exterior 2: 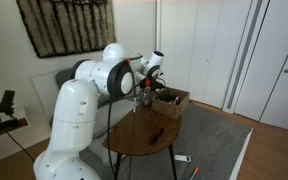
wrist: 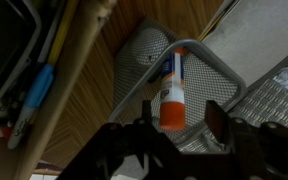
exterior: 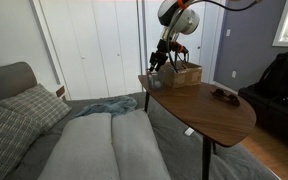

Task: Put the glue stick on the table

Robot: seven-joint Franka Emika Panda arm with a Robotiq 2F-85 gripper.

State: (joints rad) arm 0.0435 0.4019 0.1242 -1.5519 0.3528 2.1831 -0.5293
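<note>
Sitting within one mesh tray is one glue stick [wrist: 172, 90].

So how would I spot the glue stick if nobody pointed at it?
Find the dark-brown table, then the cardboard box at one end, by the gripper. There the wrist view shows a grey mesh tray; the glue stick is the stubby white tube with an orange end, alone in it, unlike the thin pens beside the tray.

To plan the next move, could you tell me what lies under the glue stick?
A grey wire-mesh tray lies beneath the white-and-orange glue stick; the part directly behind it is hidden.
</note>
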